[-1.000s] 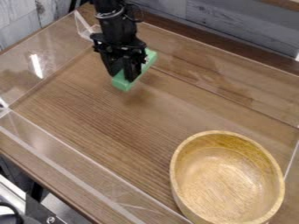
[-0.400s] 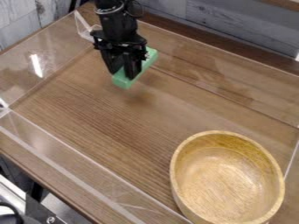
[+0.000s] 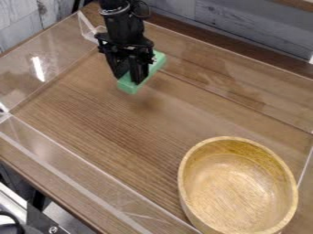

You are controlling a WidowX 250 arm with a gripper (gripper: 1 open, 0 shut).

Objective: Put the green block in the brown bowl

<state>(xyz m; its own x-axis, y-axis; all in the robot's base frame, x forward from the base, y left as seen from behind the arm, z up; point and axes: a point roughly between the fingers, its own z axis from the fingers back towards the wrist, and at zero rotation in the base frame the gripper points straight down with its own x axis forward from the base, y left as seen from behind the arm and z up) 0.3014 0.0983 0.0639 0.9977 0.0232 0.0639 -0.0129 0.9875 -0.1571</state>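
Note:
The green block (image 3: 138, 81) lies on the wooden table at the upper left, partly covered by the black fingers of my gripper (image 3: 126, 71). The gripper points straight down and is shut on the block, with its fingers against the block's sides. The brown bowl (image 3: 240, 188) sits at the lower right, round, tan and with nothing in it, well away from the gripper.
Transparent acrylic walls (image 3: 49, 137) ring the wooden table surface (image 3: 134, 137). A grey plank wall (image 3: 257, 23) stands behind. A table edge with dark hardware (image 3: 18, 215) shows at the lower left.

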